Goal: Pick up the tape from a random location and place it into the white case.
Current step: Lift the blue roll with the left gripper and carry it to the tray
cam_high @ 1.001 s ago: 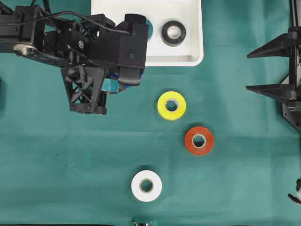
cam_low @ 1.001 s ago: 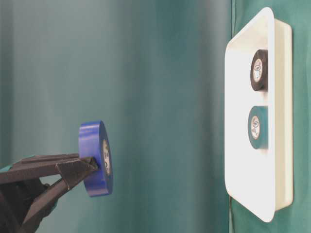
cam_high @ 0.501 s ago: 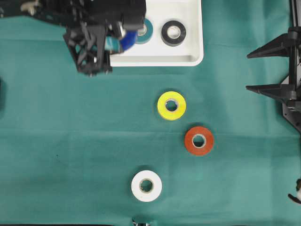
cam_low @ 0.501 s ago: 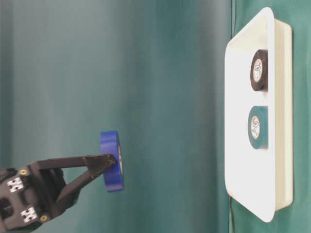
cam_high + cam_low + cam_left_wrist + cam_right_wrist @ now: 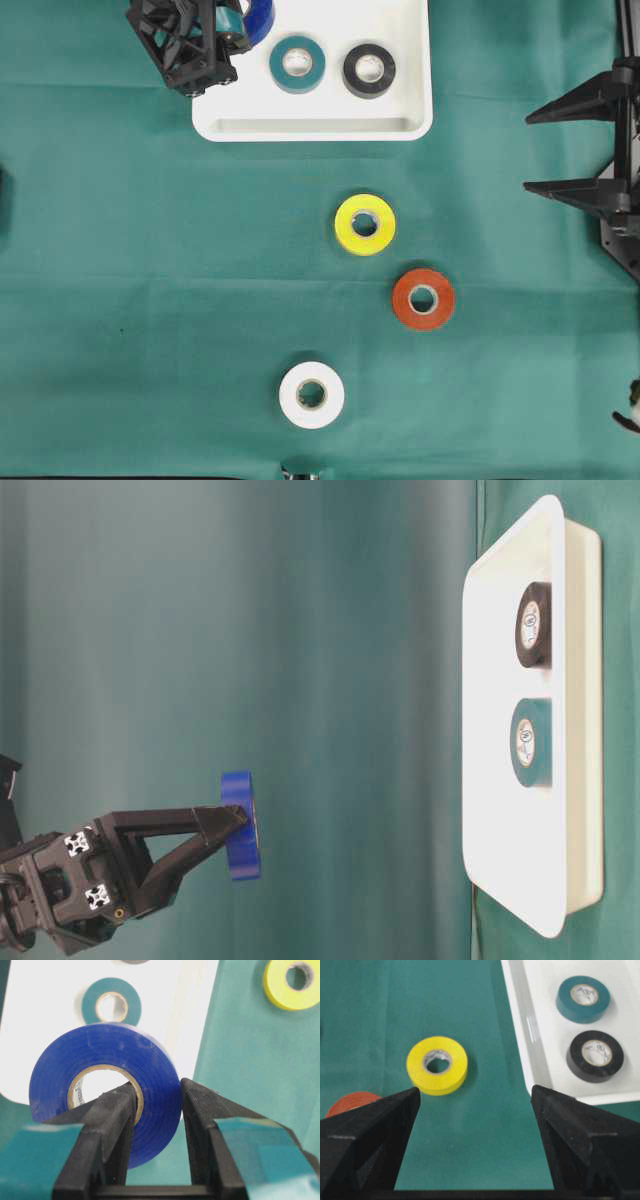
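A blue tape (image 5: 100,1050) roll hangs roughly level in my left gripper (image 5: 157,1091), which is shut on it: one finger passes through the core, the other presses the outer face. From overhead, the blue tape (image 5: 258,17) is over the left end of the white case (image 5: 310,128). From table level, the blue tape (image 5: 240,825) is well clear of the white case (image 5: 480,830). Lying flat inside the case are a teal roll (image 5: 297,64) and a black roll (image 5: 369,70). My right gripper (image 5: 530,152) stands open at the right edge, holding nothing.
On the green cloth lie a yellow roll (image 5: 365,224), an orange-red roll (image 5: 423,298) and a white roll (image 5: 311,394). The right wrist view shows the yellow roll (image 5: 437,1065) ahead of the open right gripper (image 5: 475,1097), with the white case's rim (image 5: 530,1035) beside it.
My left gripper has carried the blue tape from beside the case's front left corner up to over its left end. The right arm and the other rolls have not moved.
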